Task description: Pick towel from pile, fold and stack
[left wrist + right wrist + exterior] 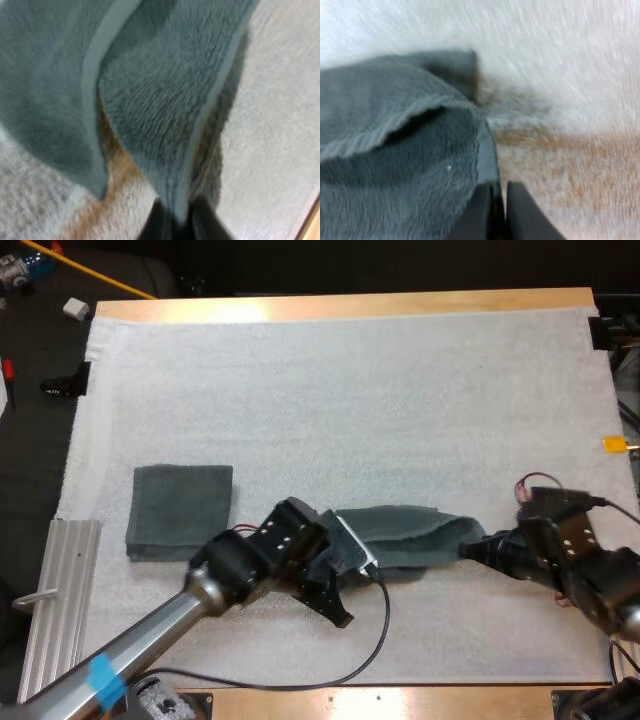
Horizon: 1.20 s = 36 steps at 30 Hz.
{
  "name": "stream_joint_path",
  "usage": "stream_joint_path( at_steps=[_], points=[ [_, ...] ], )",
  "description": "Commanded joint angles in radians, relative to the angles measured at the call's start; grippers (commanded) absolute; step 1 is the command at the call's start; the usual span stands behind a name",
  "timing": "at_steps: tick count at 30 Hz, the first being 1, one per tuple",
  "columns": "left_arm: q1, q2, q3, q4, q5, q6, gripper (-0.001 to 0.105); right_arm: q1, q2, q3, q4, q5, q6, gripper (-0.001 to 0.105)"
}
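My left fingers (157,227) are pinching a hemmed edge of the dark grey-green towel (410,532), with the cloth pressed between both black tips. My right fingers (522,215) are gripping the opposite end of the same towel, its thin hem caught between them. From above, the towel is stretching as a narrow, rumpled band between the two arms, across the near half of the white mat (350,390). In the left wrist view its pile side is folding over in front of the fingers, and the lifted edge is throwing a shadow on the mat. A folded towel (180,510) is lying flat and square on the mat to the left of my left arm, apart from the held one. A ribbed metal rail (62,590) is sitting on the bench (340,308) just off the mat's near left edge.
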Motion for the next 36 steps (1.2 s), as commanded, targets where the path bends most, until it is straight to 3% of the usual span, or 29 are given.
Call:
stream_joint_path(
  at_steps=[1,9,11,23,29,36],
  points=[
    [-0.001,-0.106,-0.040,0.081,-0.031,0.010,0.000,0.003,-0.100,-0.057,0.062,0.003,-0.013,0.000],
    [-0.003,-0.262,-0.149,0.202,-0.057,0.018,0.000,0.001,-0.190,-0.212,0.203,-0.030,-0.020,0.000],
    [-0.004,-0.252,-0.146,0.194,-0.045,0.010,0.000,0.003,-0.185,-0.211,0.214,-0.023,-0.007,0.001],
    [-0.005,-0.286,-0.399,0.415,-0.024,0.012,0.000,0.007,-0.199,-0.462,0.522,-0.096,-0.013,0.000],
    [-0.011,-0.295,-0.413,0.449,0.031,-0.003,0.000,0.007,-0.209,-0.506,0.589,-0.173,-0.004,0.000],
    [-0.013,-0.292,-0.384,0.436,0.020,0.002,0.000,0.001,-0.204,-0.486,0.585,-0.201,0.002,0.000]
  ],
)
